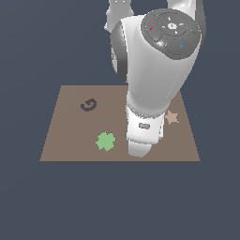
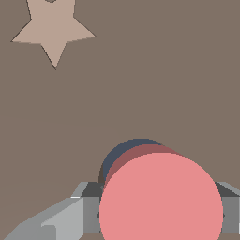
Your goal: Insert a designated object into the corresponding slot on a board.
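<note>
Exterior view: the arm hides the hand, red disc and round hole. Wrist view: hand (image 2: 159, 213) clamped on the red disc (image 2: 161, 199), fingers (image 2: 70, 215) grey at either side. Disc sits just over the hole (image 2: 123, 154), covering most of it. Pale star (image 2: 51, 30) lies well apart on the board (image 1: 70, 140). Arm stands near upright over the board, beside the green clover (image 1: 106, 141).

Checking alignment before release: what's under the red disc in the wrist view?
Under the red disc, a crescent of the round dark hole in the board shows; the rest is covered. Gripper fingers flank the disc.

Green clover (image 1: 106, 141), tan star (image 1: 172, 117), G-shaped cutout (image 1: 88, 105)
</note>
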